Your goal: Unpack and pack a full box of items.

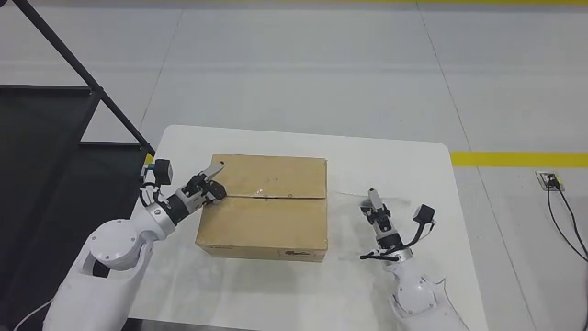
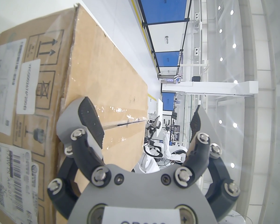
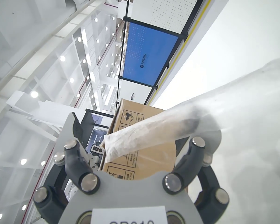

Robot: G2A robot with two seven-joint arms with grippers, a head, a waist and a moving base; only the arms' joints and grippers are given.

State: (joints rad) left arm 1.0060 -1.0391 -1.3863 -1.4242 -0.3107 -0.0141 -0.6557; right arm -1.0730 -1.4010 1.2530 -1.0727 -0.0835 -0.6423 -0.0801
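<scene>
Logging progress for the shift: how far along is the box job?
Barely begun. Done: nothing visible; the box sits with flaps shut on the table. In hand: the left claw, open, is at the top seam's end, one finger over the cardboard. The right claw sits open beside the box. Left: opening, emptying, repacking.

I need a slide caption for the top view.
Closed box on table; left end effector at its end, right end effector apart.
</scene>
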